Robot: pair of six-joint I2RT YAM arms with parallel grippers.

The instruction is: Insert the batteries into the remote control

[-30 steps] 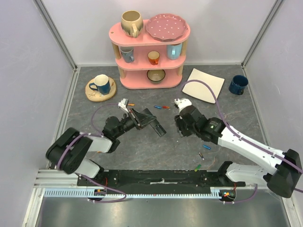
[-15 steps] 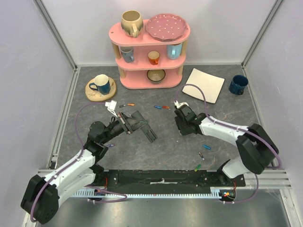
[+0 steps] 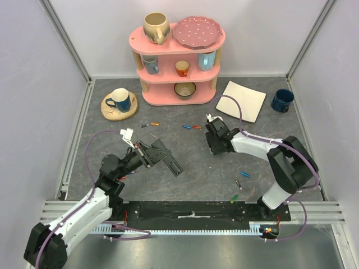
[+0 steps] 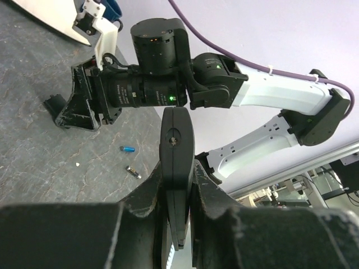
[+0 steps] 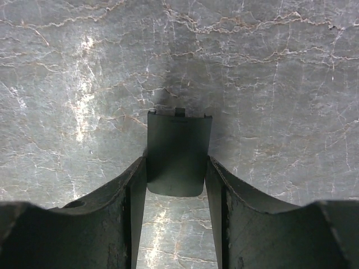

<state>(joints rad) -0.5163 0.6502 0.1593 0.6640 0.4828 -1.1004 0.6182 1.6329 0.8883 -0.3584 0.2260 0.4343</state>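
Left tool (image 3: 148,154) pulled back toward 7 o'clock, pinching remote control (image 3: 166,159); right tool (image 5: 175,163) pinches battery cover (image 5: 179,140), so next: park cover, fetch batteries (image 3: 191,127) at its 10 o'clock.

Pale lilac panel walls (image 3: 33,84) with aluminium corner posts (image 3: 66,40); grey marbled tabletop (image 3: 207,179); pink three-tier shelf (image 3: 168,100) at back.

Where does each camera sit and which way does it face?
Top external: above and behind, looking down on the table; left arm, right arm show.
Left wrist: faces the right arm; own fingers clamp the remote control.
Right wrist: faces down at table; own fingers grip a black cover.
Shared: top and left wrist show the remote control.
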